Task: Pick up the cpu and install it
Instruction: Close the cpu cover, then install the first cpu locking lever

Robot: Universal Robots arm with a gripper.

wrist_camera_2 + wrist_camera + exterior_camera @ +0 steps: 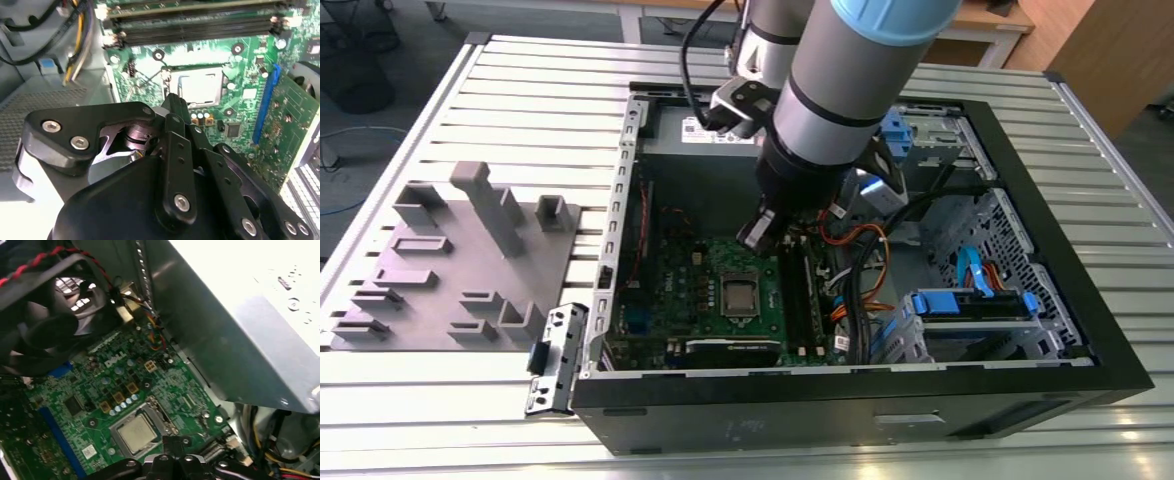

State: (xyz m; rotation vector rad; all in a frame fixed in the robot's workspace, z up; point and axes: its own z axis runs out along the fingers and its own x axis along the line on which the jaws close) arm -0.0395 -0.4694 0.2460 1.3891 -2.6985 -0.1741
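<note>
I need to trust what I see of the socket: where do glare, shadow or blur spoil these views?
In the second wrist view, glare whitens the cpu and the gripper body up close blocks the lower half; in the first wrist view, the metal housing is blown out while the fan corner lies dark; in the exterior view, the arm overhangs the motherboard.
</note>
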